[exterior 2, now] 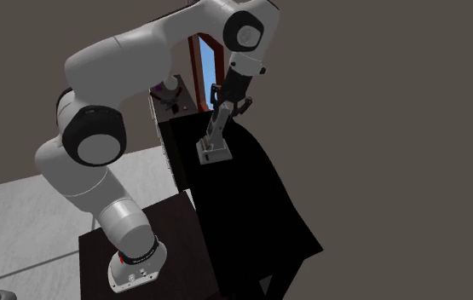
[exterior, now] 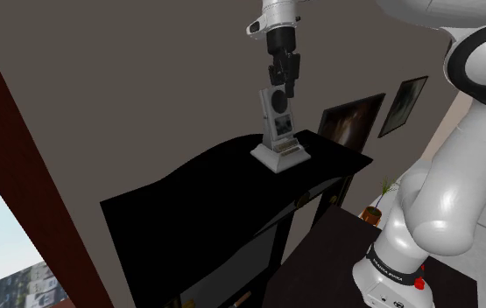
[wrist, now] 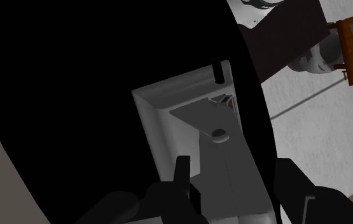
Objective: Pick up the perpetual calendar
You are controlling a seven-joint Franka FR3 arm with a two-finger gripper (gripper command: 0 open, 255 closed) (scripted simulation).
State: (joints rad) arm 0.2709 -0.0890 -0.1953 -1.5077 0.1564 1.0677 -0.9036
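Black tabletop [exterior: 188,201] carries the grey perpetual calendar [exterior: 278,131], upright on its base. Overhead, the end effector [exterior: 282,87] straddles its top, parted, not visibly pinching. A grip so high could tip it or slip off.

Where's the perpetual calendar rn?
Shoulder view: the perpetual calendar stands toward the right end of the black cabinet top, directly under the pincer and left of the framed picture.
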